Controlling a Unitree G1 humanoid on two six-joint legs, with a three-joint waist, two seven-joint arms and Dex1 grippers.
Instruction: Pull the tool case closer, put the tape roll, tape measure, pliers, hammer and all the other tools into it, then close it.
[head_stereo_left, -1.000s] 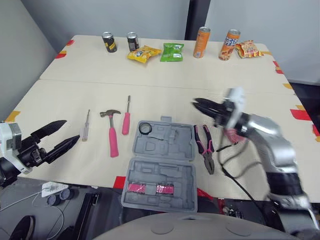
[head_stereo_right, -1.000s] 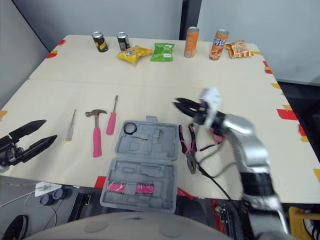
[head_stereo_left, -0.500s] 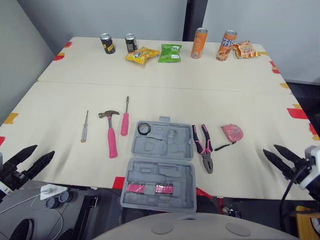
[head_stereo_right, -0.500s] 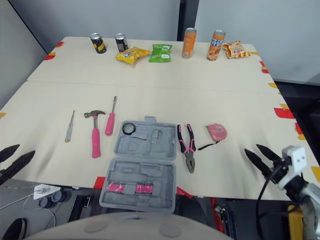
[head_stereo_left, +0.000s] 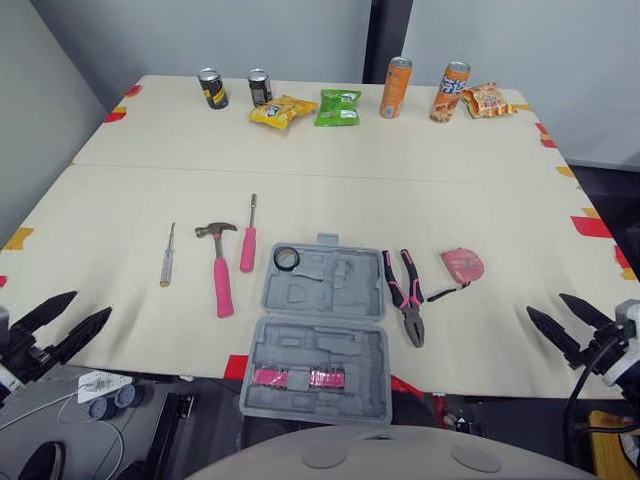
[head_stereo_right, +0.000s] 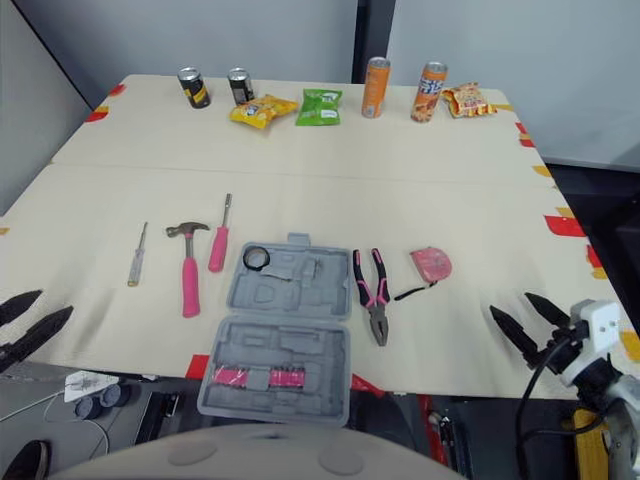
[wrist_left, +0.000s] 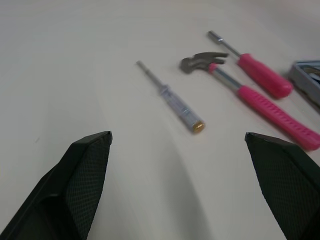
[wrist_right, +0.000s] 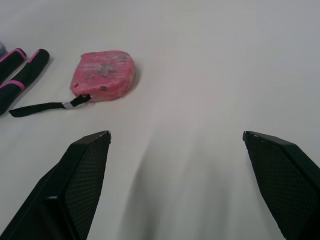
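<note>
1. Hovering low over the table (head_stereo_left: 130, 190), the left gripper (head_stereo_left: 90, 305) sits at the near left corner with its two black fingers spread wide apart and holding nothing.
2. At the near right corner, the right gripper (head_stereo_left: 547, 305) is equally low, its fingers also wide apart and empty.
3. Between them, the grey tool case (head_stereo_left: 320, 340) lies open and flat. Its near half reaches the table's near edge and holds a row of pink bits (head_stereo_left: 295, 377).
4. The black tape roll (head_stereo_left: 288, 257) lies at the far left corner of the case's far half. I cannot tell whether it rests in a recess or on the rim.
5. Just right of the case lie the pliers (head_stereo_left: 407, 295), with their pink-and-black handles pointing away and their nose pointing near.
6. Further right, near the pliers but apart from them, sits the pink tape measure (head_stereo_left: 463, 265), with its black strap trailing towards the pliers.
7. Left of the case lies the hammer (head_stereo_left: 220, 275), with its pink handle pointing near and its head far.
8. Just beside the hammer, towards the case, is a pink-handled driver (head_stereo_left: 248, 243).
9. A slim clear-handled screwdriver (head_stereo_left: 166, 262) lies on the hammer's other side.
10. Along the far edge stand two dark cans (head_stereo_left: 211, 87), a yellow snack bag (head_stereo_left: 283, 109), a green snack bag (head_stereo_left: 339, 106), two orange cans (head_stereo_left: 395, 86) and another snack bag (head_stereo_left: 489, 99).
</note>
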